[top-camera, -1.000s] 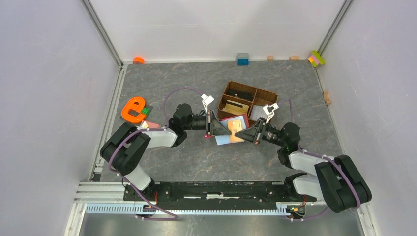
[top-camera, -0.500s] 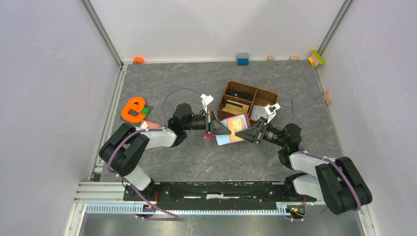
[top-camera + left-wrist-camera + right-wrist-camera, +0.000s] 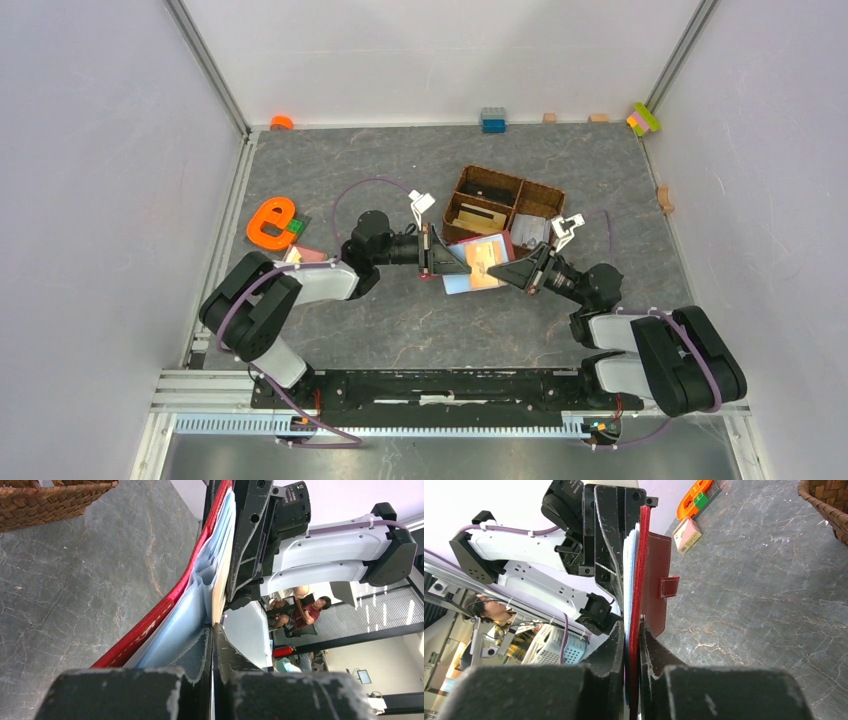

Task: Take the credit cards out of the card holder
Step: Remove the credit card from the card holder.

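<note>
The dark red card holder hangs open in the air between my two grippers, in front of the basket. Light blue sleeves and an orange-tan card show inside it. My left gripper is shut on the thin edge of the orange-tan card, next to the light blue sleeves and the holder's red edge. My right gripper is shut on the holder's red edge; its flap hangs behind. The two sets of fingers face each other closely.
A brown wicker compartment basket stands just behind the holder and shows in both wrist views. An orange e-shaped toy and a small pink box lie left. Small blocks line the back wall.
My right arm has drawn back a little to the right, still shut on the holder. The holder has shifted slightly right and toward the basket. My left gripper has hardly moved.
</note>
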### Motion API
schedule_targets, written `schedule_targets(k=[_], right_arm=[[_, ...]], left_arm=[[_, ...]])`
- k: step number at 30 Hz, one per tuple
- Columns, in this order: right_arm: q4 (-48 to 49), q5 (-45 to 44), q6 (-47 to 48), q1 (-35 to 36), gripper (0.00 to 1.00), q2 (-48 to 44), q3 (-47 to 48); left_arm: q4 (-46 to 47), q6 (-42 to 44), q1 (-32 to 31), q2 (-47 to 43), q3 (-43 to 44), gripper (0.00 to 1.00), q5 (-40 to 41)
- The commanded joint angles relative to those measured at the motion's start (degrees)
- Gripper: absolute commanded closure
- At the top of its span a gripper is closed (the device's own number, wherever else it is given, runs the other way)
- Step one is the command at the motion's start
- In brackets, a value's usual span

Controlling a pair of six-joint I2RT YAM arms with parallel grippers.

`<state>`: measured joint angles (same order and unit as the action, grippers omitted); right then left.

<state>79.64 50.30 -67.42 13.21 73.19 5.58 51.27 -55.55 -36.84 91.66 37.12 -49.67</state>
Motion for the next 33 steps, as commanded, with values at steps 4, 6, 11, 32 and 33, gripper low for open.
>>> schedule_targets(k=[4, 6, 11, 32, 33], right_arm=[[11.6, 0.7, -4.2, -2.4, 0.92, 0.7, -1.3], [11.4, 0.8, -4.1, -2.5, 0.92, 0.8, -1.3], [11.9, 1.0, -4.6, -2.5, 0.92, 1.5, -1.1], [11.2, 1.4, -3.5, 0.0, 0.75, 2.3, 0.1], [11.3, 1.3, -3.5, -0.1, 0.71, 2.2, 0.1]], left_arm=[[1.6, 1.8, 1.5, -2.0, -0.5, 0.98, 0.7], [1.7, 1.8, 1.6, -1.9, -0.4, 0.98, 0.8], [3.2, 0.5, 1.2, -0.8, -0.1, 0.86, -0.1], [7.1, -1.8, -0.8, 1.0, 0.9, 0.97, -2.0], [7.1, -1.8, -0.7, 1.0, 0.8, 0.98, -1.8]])
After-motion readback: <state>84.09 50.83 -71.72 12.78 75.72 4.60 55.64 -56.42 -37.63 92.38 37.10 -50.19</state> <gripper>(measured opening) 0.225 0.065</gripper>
